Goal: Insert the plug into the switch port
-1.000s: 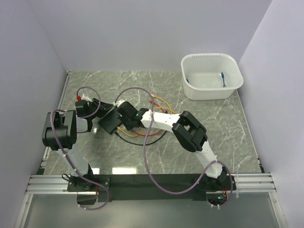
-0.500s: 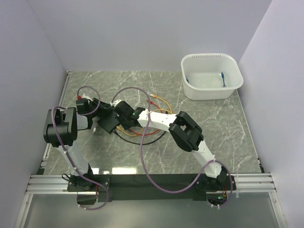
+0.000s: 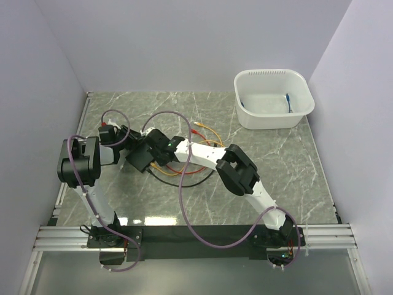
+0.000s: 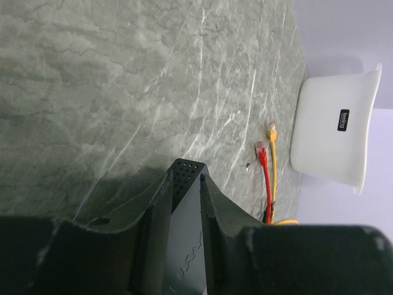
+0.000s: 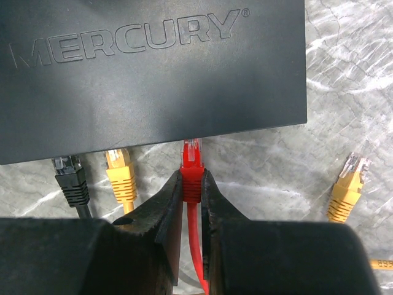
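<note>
Matte black switch (image 5: 153,67) with MERCURY embossed on its lid fills the top of your right wrist view, marble bench (image 5: 344,80) showing around it. Your right pincer (image 5: 192,184) is pinching the red plug (image 5: 191,161) by its boot. The cable runs back between the fingers toward 6 o'clock, and the clear tip points at 12, right up against the switch's near edge. The port is tucked under that edge, so you can't tell whether the tip is actually in.

At 9 o'clock of the red one, a yellow plug (image 5: 120,172) and then a black plug (image 5: 70,175) sit against the same edge. Over at 3 o'clock a loose yellow plug (image 5: 348,184) lies on the marble, well apart from the switch.

Your left pincer (image 4: 185,184) is clamped across the switch's thin side, and a corner with little vent holes pokes out between its fingers.

From above, the switch sits at roughly 9 o'clock of the bench. Your left arm reaches it from the 9 o'clock side and your right from the 3 o'clock side. The white tub (image 3: 273,98) is off at 1 o'clock, well apart from all of it.
</note>
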